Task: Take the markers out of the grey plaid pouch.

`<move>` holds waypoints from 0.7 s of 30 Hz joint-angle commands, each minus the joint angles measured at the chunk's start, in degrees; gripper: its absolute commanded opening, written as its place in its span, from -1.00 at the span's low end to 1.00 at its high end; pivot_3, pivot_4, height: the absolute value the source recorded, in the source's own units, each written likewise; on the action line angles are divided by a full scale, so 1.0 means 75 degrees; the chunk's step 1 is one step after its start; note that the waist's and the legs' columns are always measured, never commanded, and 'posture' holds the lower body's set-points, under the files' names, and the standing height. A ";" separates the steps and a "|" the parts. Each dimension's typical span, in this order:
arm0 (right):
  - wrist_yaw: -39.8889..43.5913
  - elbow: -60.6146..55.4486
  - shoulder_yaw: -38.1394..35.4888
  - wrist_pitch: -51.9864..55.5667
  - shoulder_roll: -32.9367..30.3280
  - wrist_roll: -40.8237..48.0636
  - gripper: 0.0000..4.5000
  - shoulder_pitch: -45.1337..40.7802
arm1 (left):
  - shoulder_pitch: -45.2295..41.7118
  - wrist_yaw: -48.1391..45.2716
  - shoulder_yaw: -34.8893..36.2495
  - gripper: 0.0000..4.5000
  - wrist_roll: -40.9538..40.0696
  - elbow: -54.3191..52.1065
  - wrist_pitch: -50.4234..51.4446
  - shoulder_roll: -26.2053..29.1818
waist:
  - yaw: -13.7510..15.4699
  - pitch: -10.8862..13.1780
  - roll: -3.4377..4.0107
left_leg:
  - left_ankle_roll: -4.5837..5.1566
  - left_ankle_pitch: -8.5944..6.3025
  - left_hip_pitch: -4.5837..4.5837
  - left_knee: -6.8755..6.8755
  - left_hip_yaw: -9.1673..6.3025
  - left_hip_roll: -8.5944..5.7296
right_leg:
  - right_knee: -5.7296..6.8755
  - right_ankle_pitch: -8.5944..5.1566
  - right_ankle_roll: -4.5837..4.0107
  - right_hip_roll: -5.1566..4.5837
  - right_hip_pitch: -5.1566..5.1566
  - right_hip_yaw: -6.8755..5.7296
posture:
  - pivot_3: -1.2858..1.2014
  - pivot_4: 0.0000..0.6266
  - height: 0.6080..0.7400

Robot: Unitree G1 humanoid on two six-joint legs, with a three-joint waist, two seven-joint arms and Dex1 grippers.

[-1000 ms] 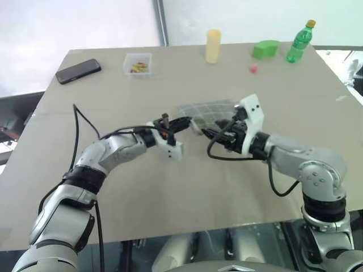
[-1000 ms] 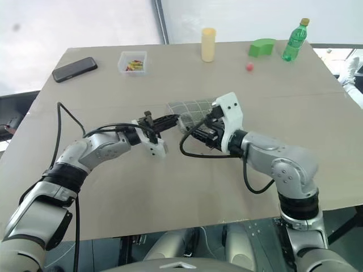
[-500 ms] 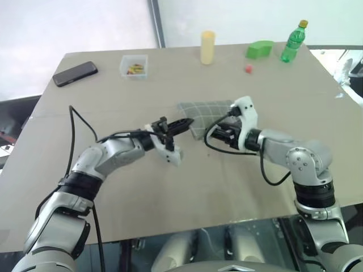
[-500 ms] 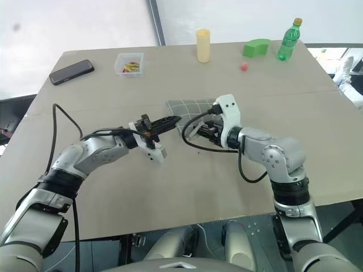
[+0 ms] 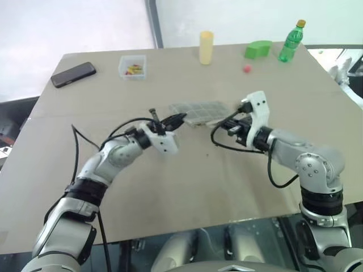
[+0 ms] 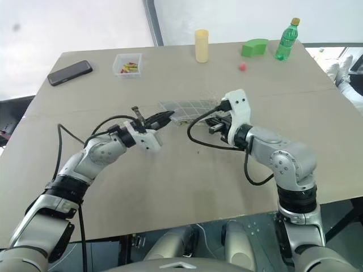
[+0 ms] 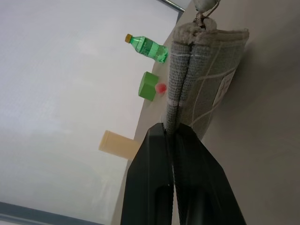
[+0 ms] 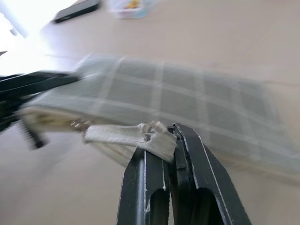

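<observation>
The grey plaid pouch (image 5: 199, 111) hangs just above the table between my two grippers, lying nearly flat. My left gripper (image 5: 176, 118) is shut on the pouch's left end; in the left wrist view its black fingers (image 7: 154, 154) pinch the pouch's edge (image 7: 180, 84). My right gripper (image 5: 222, 126) is at the pouch's right end, shut on the pale zipper pull tab (image 8: 124, 134), with the plaid pouch (image 8: 197, 101) just behind it. The markers are hidden.
Along the table's far side lie a black phone (image 5: 74, 73), a small clear box (image 5: 135, 66) with coloured bits, a yellow cylinder (image 5: 206, 47), a red ball (image 5: 247, 68), a green block (image 5: 258, 49) and a green bottle (image 5: 289, 41).
My right gripper has closed on the pull tab and shifted right. My left wrist has rolled, and the pouch now lies flatter and more edge-on.
</observation>
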 commanded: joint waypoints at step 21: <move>0.1591 0.0762 -0.0219 -0.1382 -0.2338 -0.1736 -0.20 0.0850 | 0.0203 -0.3398 0.1373 -1.00 -0.3653 -0.0366 0.1893 -0.0505 | 0.0016 -0.0005 0.0008 | 0.0003 -0.0001 -0.0017 0.0039 -0.0006 0.0002 | -0.0007 0.0000 -0.0001 0.0002 0.0006 0.0020 | 0.03 -0.52 1.00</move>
